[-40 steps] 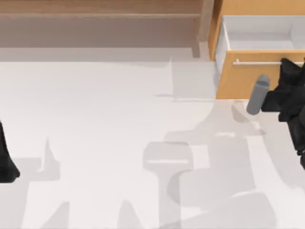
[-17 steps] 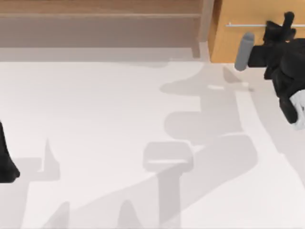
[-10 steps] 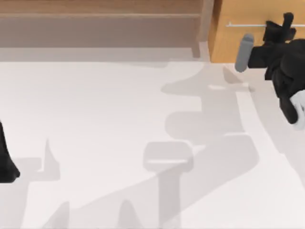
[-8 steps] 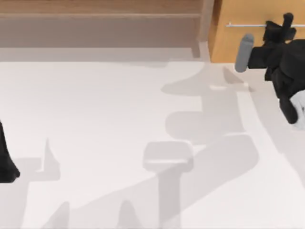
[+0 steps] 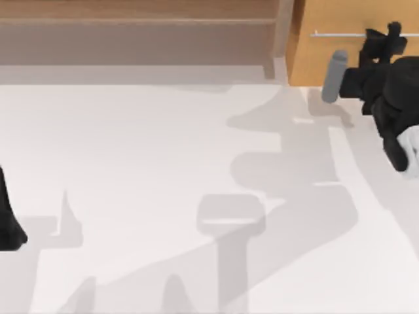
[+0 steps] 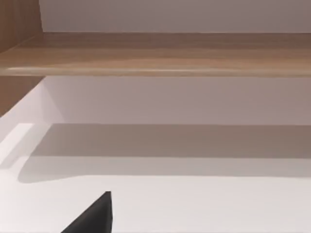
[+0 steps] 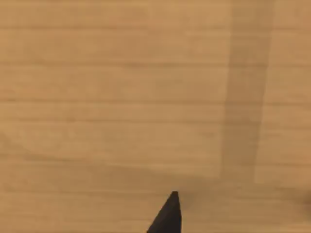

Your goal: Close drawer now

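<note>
Orange-tan drawer (image 5: 340,59) now shut; right pincer (image 5: 386,39) lingers.

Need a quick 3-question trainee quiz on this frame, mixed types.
1. True or false: the drawer stands pulled out, white inner walls showing.
2. Which gripper is at the drawer's front? A) left B) right
3. Fill in: the thin silver ___ runs across the drawer's front.

Key: 1 false, the front sits flush. 2 B: the right gripper is by the handle; the left gripper is parked at the table's left edge. 3 handle.
</note>
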`<action>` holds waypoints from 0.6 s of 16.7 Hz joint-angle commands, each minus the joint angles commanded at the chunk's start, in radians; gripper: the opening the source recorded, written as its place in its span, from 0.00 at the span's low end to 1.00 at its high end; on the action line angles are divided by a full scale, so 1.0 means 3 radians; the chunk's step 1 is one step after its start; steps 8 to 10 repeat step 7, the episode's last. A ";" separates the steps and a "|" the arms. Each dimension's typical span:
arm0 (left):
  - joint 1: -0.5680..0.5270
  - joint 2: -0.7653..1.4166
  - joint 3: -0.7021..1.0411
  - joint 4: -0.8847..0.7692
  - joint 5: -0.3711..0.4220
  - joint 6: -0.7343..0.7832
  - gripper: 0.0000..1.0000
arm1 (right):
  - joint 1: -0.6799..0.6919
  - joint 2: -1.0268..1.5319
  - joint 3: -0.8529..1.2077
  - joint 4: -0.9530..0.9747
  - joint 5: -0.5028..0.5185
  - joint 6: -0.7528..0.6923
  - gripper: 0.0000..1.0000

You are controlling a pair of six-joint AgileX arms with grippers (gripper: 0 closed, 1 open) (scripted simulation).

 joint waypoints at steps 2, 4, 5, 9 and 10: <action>0.0000 0.0000 0.0000 0.0000 0.0000 0.0000 1.00 | 0.0000 0.0000 0.0000 0.0000 0.0000 0.0000 1.00; 0.0000 0.0000 0.0000 0.0000 0.0000 0.0000 1.00 | 0.0000 0.0000 0.0000 0.0000 0.0000 0.0000 1.00; 0.0000 0.0000 0.0000 0.0000 0.0000 0.0000 1.00 | 0.0000 0.0000 0.0000 0.0000 0.0000 0.0000 1.00; 0.0000 0.0000 0.0000 0.0000 0.0000 0.0000 1.00 | 0.0000 0.0000 0.0000 0.0000 0.0000 0.0000 1.00; 0.0000 0.0000 0.0000 0.0000 0.0000 0.0000 1.00 | 0.0000 0.0000 0.0000 0.0000 0.0000 0.0000 1.00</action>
